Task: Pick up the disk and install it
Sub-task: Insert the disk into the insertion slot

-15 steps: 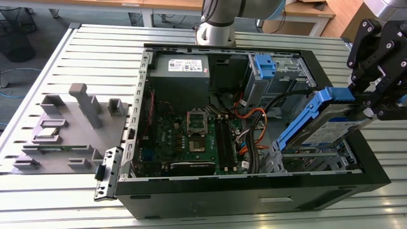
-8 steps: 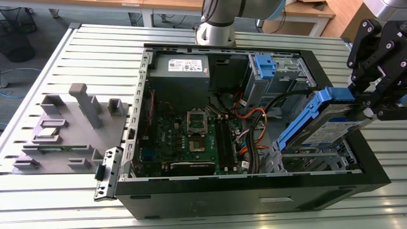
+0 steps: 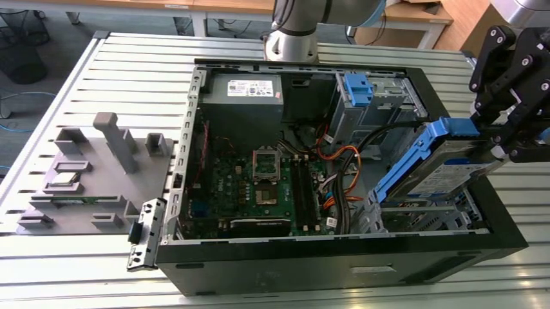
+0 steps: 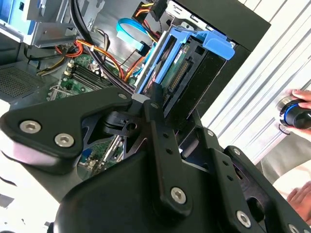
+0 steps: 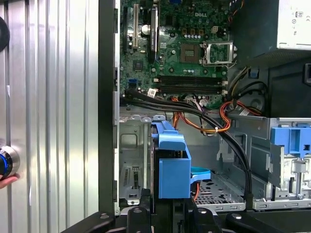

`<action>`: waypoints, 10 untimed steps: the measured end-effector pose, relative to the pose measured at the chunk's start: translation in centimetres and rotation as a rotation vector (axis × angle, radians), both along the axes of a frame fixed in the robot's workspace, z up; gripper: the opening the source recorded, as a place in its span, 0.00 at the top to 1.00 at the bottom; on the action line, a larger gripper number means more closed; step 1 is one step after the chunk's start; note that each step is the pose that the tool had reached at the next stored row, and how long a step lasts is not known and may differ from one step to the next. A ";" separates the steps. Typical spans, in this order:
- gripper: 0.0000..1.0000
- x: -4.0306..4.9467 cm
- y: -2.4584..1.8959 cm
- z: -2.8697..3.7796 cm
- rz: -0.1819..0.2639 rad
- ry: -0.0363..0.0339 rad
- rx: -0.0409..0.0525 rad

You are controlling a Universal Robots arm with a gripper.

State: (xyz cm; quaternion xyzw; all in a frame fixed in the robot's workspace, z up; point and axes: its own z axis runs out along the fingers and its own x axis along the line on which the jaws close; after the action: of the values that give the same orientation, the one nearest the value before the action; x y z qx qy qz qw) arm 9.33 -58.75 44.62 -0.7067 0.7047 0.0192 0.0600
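Observation:
My gripper (image 3: 491, 147) is shut on the disk (image 3: 438, 166), a silver-grey drive in a bright blue bracket. I hold it tilted, its low end dipping into the open computer case (image 3: 344, 257) at the exterior view's right. It hangs above the metal drive cage (image 3: 417, 215). In the second wrist view the disk (image 4: 187, 56) sticks out beyond the black fingers (image 4: 154, 109), edge-on. In the first wrist view the blue bracket of the disk (image 5: 172, 165) rises from the gripper (image 5: 165, 211), with the empty drive cage (image 5: 133, 160) just beside it.
Inside the case lie the motherboard (image 3: 257, 183), a grey power-supply box (image 3: 245, 90), orange and black cables (image 3: 339, 161) and a bare blue bracket (image 3: 357, 87). A grey fixture (image 3: 94, 167) stands on the slatted table. A person's hand (image 4: 301, 104) rests on a knob.

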 end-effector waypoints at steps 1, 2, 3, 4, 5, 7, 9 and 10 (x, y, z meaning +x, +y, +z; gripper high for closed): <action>0.65 0.00 0.00 0.00 -0.002 0.0000 0.0000; 0.65 0.00 0.00 0.00 -0.002 -0.0001 0.0000; 0.65 0.00 0.00 -0.01 -0.003 -0.0001 0.0000; 0.65 0.00 0.00 -0.02 -0.003 -0.0001 0.0000; 0.65 0.00 0.00 -0.04 -0.003 -0.0003 0.0001; 0.65 0.00 0.00 -0.10 -0.003 -0.0009 -0.0001; 0.65 0.00 0.00 -0.22 -0.003 -0.0015 -0.0001; 0.65 0.00 0.00 -0.28 -0.003 -0.0018 -0.0002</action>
State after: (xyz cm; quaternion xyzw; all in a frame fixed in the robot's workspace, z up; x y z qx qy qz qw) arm 9.33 -58.75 44.33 -0.7058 0.7055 0.0185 0.0606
